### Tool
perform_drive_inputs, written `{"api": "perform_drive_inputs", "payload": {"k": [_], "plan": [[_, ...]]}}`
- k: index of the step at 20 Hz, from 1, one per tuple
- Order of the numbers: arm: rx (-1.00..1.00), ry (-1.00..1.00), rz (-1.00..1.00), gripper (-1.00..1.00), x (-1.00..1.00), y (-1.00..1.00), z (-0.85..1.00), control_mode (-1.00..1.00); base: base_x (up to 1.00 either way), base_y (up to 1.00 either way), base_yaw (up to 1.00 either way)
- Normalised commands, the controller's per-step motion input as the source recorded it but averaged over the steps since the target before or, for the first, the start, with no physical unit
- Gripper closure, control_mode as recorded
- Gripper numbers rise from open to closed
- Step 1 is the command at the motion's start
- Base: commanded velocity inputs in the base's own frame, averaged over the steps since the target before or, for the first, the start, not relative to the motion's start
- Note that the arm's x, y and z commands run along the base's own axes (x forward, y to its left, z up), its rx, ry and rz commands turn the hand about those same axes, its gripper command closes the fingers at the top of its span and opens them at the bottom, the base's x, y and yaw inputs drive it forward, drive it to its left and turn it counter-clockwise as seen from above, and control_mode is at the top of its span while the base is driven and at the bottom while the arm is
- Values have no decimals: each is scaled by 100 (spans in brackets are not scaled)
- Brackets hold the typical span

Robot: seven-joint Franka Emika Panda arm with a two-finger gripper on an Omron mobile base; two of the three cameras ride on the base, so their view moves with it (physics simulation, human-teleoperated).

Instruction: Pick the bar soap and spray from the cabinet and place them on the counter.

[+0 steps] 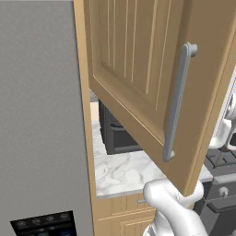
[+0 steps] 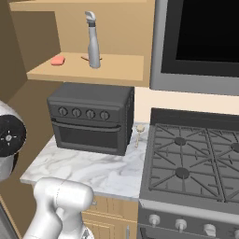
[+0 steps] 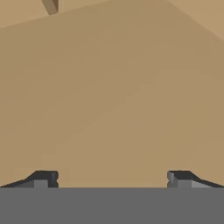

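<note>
cabinet door swung open, grey spray upright on its shelf, pink bar soap just beside it, gripper spread wide, holding nothing, facing tan wood

Our white arm rises from the lower right of the left base frame, a rounded link bending up toward the right edge. In the right base frame it sits at the lower left, with a dark round joint at the left edge. Our jaws stand wide apart, nothing between the dark fingertips.
</note>
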Motion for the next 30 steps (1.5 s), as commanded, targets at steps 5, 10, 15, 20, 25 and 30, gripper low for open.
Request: {"api": "perform_drive_inputs", "payload": {"k": [5, 10, 15, 20, 25, 30], "plan": [[0, 2, -9, -100, 0, 7, 0, -100, 0, 0, 0], [0, 2, -8, -100, 0, -1, 0, -100, 0, 0, 0], [0, 3, -7, -100, 0, -14, 0, -100, 0, 0, 0], [0, 4, -7, -100, 0, -19, 0, -100, 0, 0, 0], [0, 6, -5, -100, 0, -34, 0, -100, 0, 0, 0], [0, 6, -2, -100, -6, -36, 0, -100, 0, 0, 0]]}}
